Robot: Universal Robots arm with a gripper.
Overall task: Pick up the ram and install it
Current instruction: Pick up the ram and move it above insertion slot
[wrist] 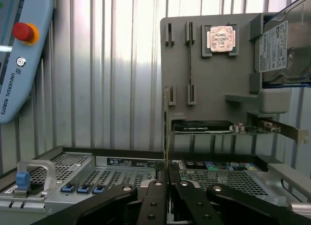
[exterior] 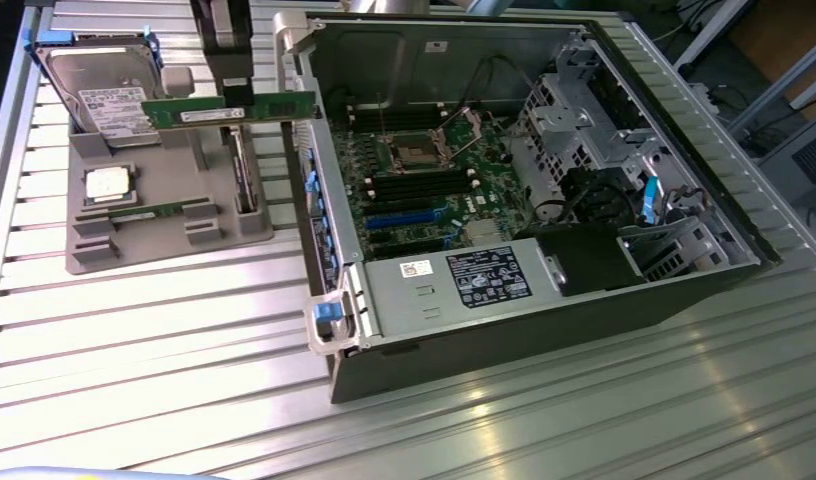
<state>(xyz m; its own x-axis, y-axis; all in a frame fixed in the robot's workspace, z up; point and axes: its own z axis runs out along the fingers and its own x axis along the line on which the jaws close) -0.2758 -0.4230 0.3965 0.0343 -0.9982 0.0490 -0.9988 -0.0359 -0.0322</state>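
Note:
The ram [exterior: 228, 110] is a long green stick with a white label. It hangs level above the grey parts tray [exterior: 168, 245], just off the open computer case's [exterior: 675, 290] side at the exterior view's left. My gripper [exterior: 232, 92] comes down from above and is shut on it. In the wrist view the ram [wrist: 167, 132] shows edge-on as a thin upright line clamped between the black fingers [wrist: 155, 196] of the gripper [wrist: 168, 186]. The motherboard [exterior: 448, 190] lies exposed inside the case, with dark memory slots [exterior: 405, 186] near its middle.
The tray [wrist: 214, 84] carries a silver hard drive [exterior: 108, 85], a processor chip [exterior: 108, 185], another green stick [exterior: 155, 211] and a card with a metal bracket [wrist: 233, 128]. A teach pendant [wrist: 19, 55] lies on the ribbed metal table [exterior: 141, 340]. The power supply [exterior: 462, 280] fills the case's near end.

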